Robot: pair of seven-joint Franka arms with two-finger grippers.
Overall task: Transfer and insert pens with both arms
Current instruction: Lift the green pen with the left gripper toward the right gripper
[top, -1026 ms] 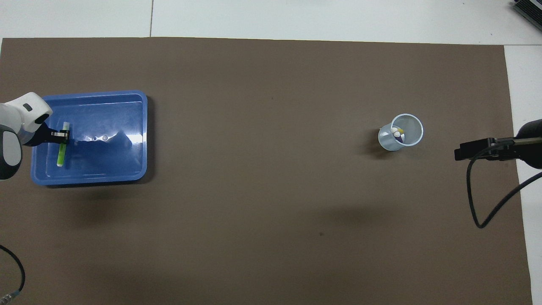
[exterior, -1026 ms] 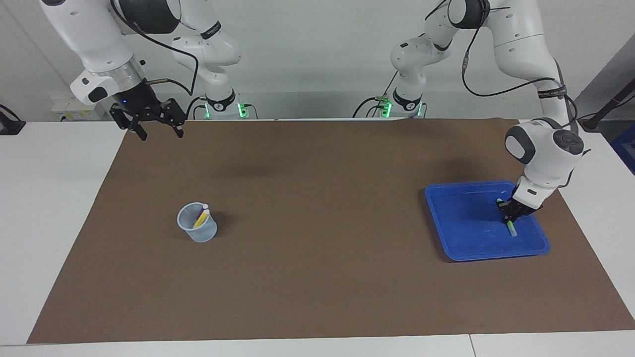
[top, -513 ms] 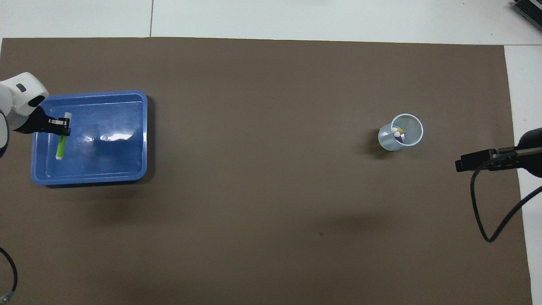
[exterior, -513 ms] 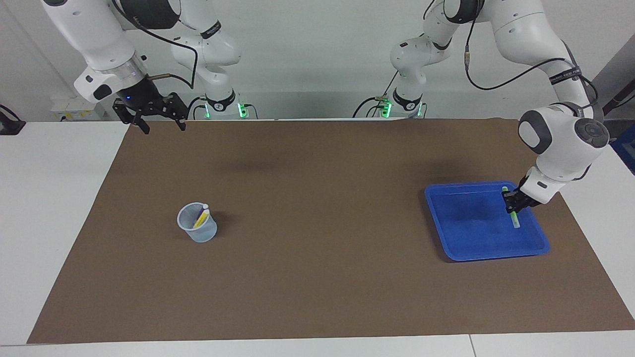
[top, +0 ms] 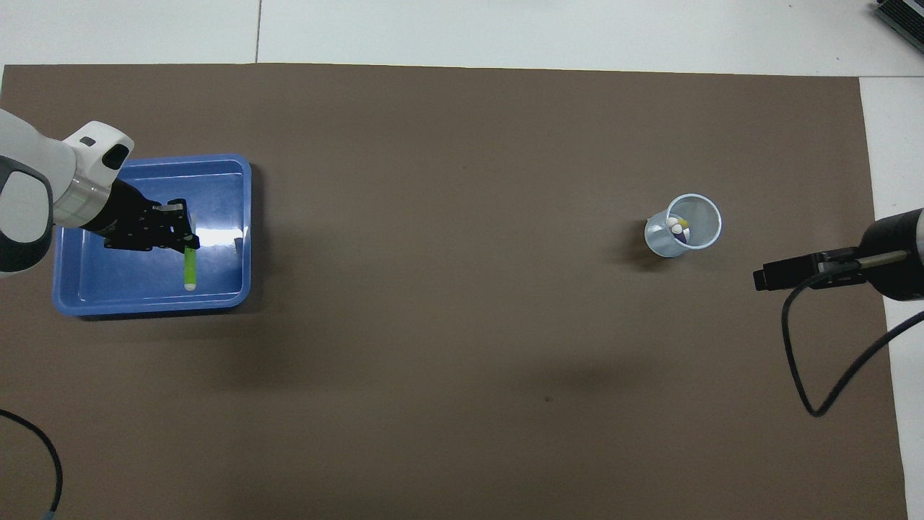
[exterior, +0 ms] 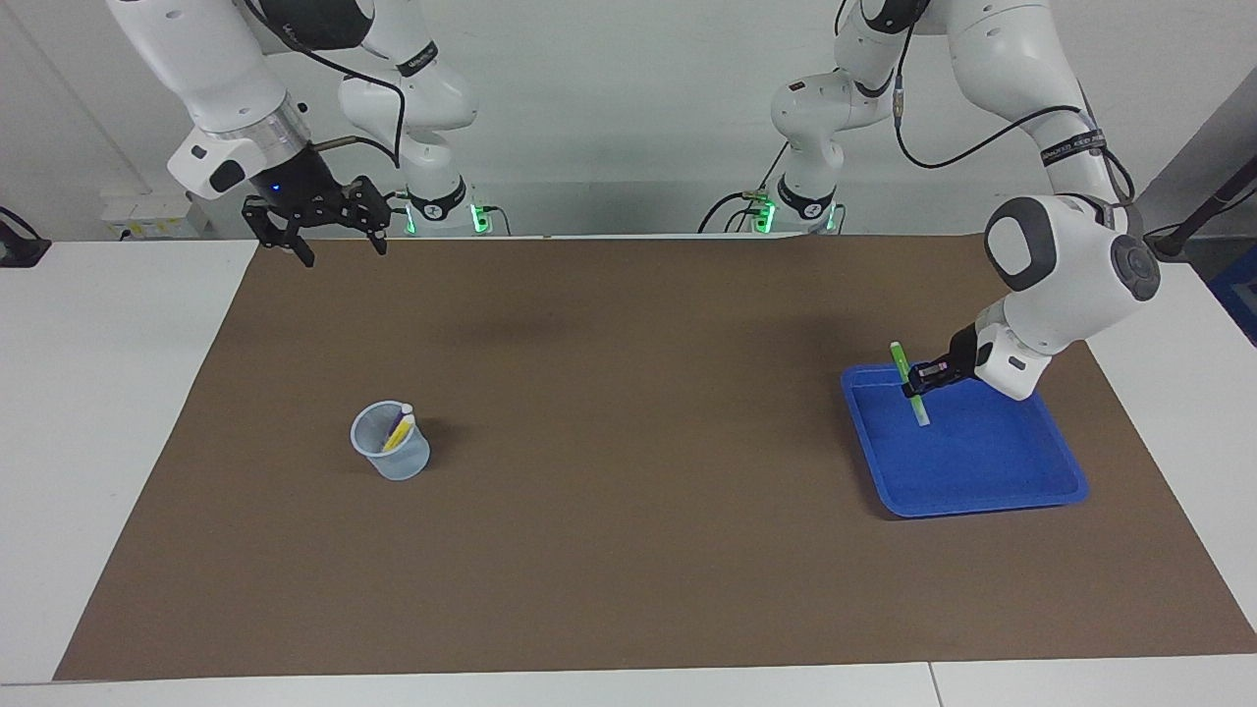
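Under me lies a wide sheet of matte brown paper (exterior: 628, 471) spread flat over a white table (exterior: 108, 412), with a pale wall filling the top of the facing view and my two white, smooth-shelled arms rising before it. At the right of that frame my left gripper (exterior: 920, 379) hangs over a glossy blue plastic tray (exterior: 982, 491), a shallow rectangle with rounded corners and a raised rim; its jaws are pinched on the green pen (exterior: 909, 385), a slim stick with a whitish lower end, tilted and lifted clear of the tray floor. In the upper left of the facing view my right gripper (exterior: 339, 245) waits in the air above the paper's edge, its black fingers spread wide with nothing between them. Left of centre stands a small translucent cup (exterior: 391, 454), round and slightly tapered, with the yellow pen (exterior: 397, 434) and the purple pen (exterior: 397, 421) leaning inside it, pale ends up.
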